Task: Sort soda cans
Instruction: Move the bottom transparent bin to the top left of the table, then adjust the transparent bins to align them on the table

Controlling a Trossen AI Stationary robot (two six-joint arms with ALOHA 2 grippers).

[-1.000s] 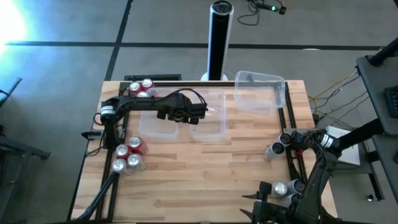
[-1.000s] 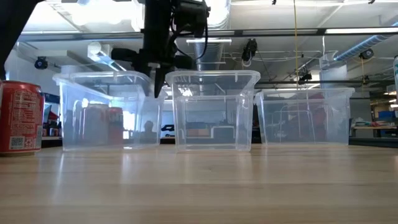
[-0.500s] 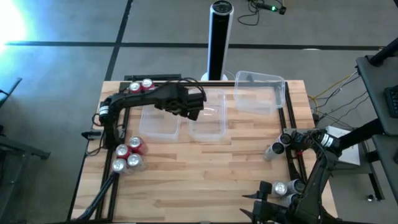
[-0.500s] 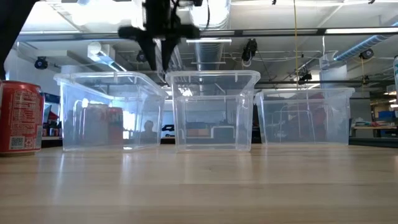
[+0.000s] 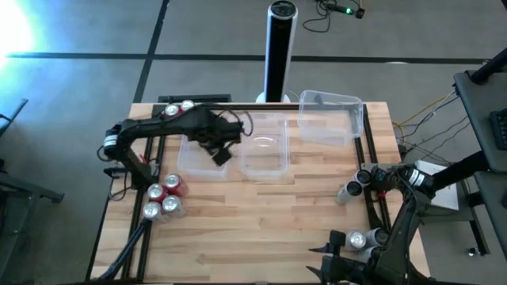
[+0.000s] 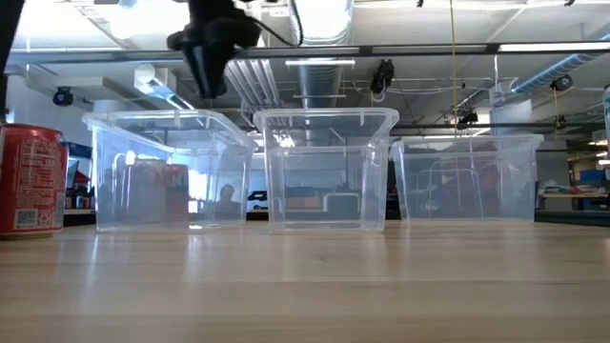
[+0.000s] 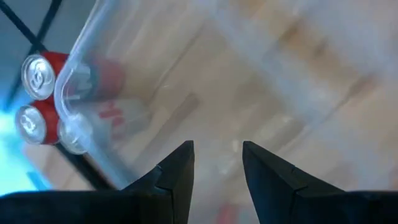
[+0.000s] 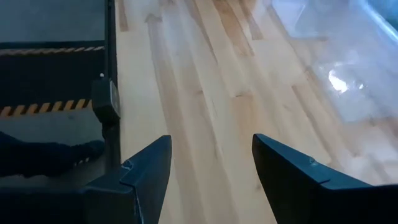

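Three clear tubs stand in a row at the far side: left (image 5: 198, 162), middle (image 5: 265, 150), right (image 5: 329, 119). Red soda cans stand upright on the table behind the left tub (image 5: 179, 109) and in a cluster near the left edge (image 5: 162, 198); the wrist view shows some (image 7: 36, 74). One red can (image 6: 29, 181) shows at the low view's left. Silver and dark cans stand at the right edge (image 5: 356, 239) (image 5: 354, 188). My left gripper (image 5: 222, 154) (image 7: 217, 162) hangs open and empty above the left tub. My right gripper (image 8: 211, 168) waits open at the table's right edge.
Black rails run along the table's left (image 5: 142, 170) and right (image 5: 368, 158) sides. A tall black column (image 5: 279, 47) stands beyond the far edge. Bare wood (image 5: 261, 229) fills the near middle of the table.
My left gripper has swung from the middle tub toward the table's left edge, rising and turning as it went, and now hangs over the left tub. The tubs and cans have stayed in place.
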